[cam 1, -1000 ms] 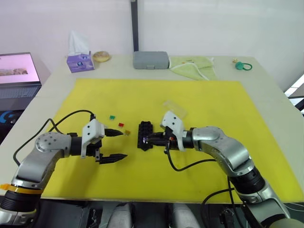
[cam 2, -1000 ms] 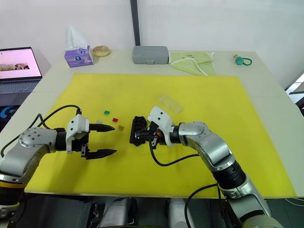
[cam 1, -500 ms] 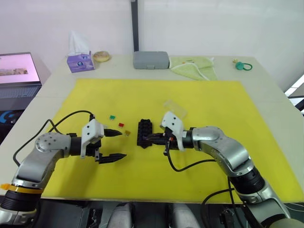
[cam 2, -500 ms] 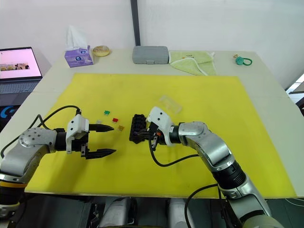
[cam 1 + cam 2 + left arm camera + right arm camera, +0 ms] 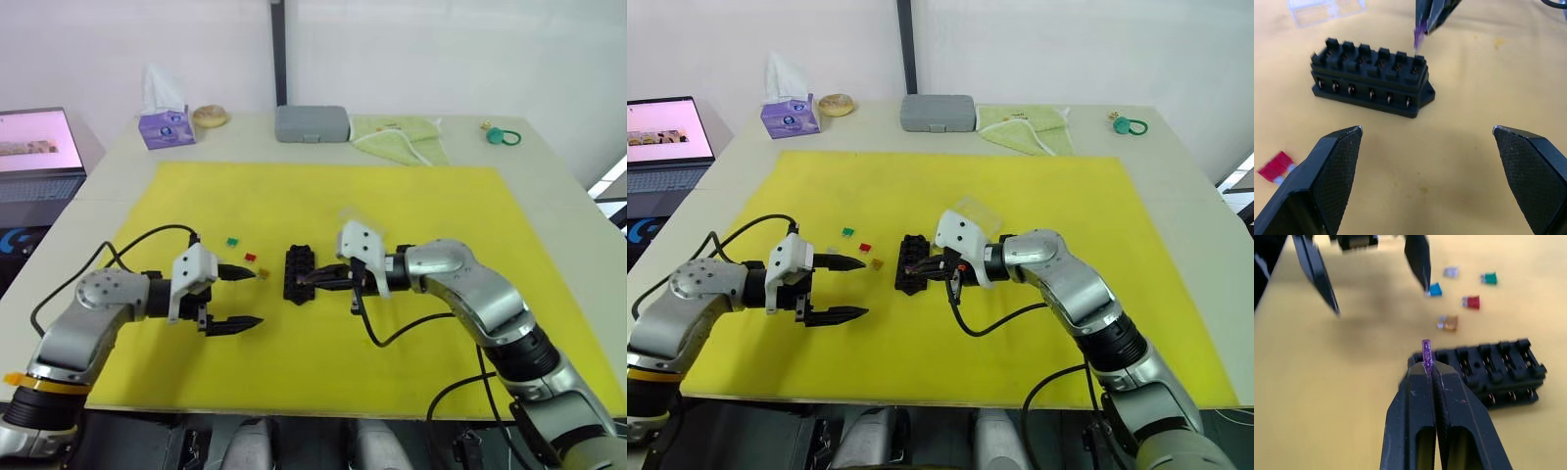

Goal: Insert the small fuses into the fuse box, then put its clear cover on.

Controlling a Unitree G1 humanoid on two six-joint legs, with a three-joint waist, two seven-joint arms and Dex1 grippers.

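Our right hand [image 5: 1431, 369] clamps the purple fuse [image 5: 1426, 352] over the fuse box [image 5: 1488, 369]; misalignment could jam it. Left hand [image 5: 238, 297] gapes apart.

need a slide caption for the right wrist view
Right gripper pinches a purple fuse over the black fuse box, five loose fuses on the yellow mat beyond.

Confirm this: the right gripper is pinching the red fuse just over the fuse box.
Not quite: the right gripper pinches the purple fuse over the fuse box, as the right wrist view shows. The red fuse lies loose on the mat.
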